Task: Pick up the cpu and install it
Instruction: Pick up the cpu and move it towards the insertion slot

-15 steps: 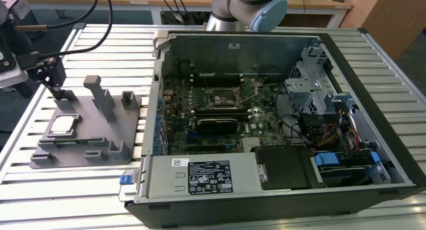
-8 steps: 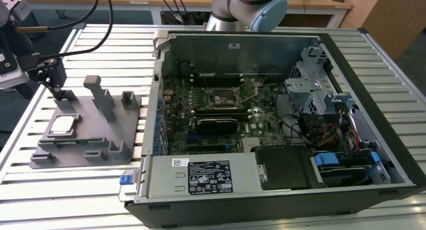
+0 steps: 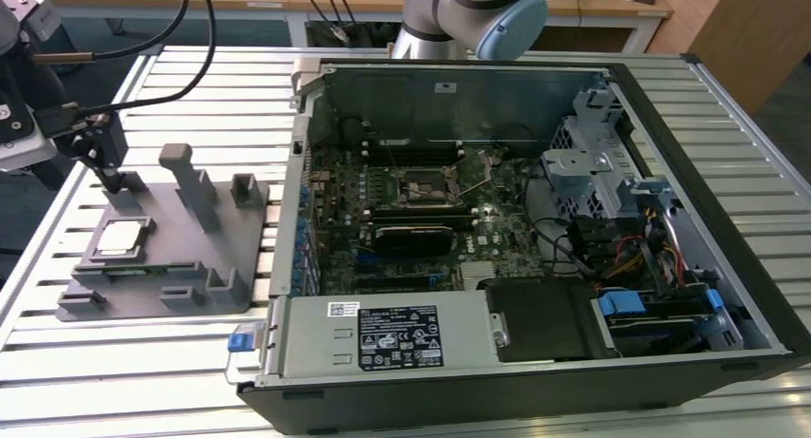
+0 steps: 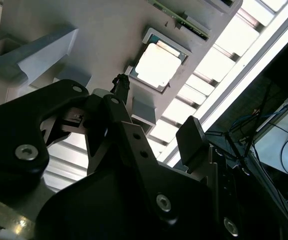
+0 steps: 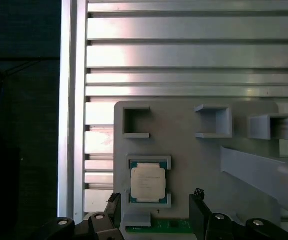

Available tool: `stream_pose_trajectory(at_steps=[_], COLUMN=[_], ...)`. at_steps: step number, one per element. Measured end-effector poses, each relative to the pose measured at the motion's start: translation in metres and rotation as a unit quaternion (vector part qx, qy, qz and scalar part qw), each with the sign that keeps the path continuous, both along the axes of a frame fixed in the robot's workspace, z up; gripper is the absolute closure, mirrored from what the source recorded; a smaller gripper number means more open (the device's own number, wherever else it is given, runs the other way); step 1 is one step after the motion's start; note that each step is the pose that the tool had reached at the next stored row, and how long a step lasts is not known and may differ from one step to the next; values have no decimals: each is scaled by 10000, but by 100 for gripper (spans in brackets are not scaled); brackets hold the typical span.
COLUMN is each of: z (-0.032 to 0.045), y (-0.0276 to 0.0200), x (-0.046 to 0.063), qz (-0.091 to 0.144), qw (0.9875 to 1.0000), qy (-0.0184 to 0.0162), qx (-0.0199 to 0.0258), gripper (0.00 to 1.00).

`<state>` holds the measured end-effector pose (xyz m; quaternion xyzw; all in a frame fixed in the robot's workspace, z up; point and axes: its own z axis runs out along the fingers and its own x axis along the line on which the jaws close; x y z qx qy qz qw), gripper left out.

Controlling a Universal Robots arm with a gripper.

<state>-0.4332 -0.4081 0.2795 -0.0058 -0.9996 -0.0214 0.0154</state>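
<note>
Gripper (image 5: 157, 196) open above the tray (image 3: 140, 300), holding nothing.
The cpu (image 3: 121, 238) lies flat in a tray pocket at the exterior view's left, near the spread fingers (image 5: 198, 199) but not touching them.

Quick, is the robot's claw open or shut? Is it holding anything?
The gripper is open and holds nothing; the chip lies in its grey tray.
</note>
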Motion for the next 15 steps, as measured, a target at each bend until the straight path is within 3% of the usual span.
stream_pose_trajectory(at_steps=[15], z=[-42], y=[0], x=[0], qz=[0], qw=[10000], qy=[0], qx=[0], gripper=[35])
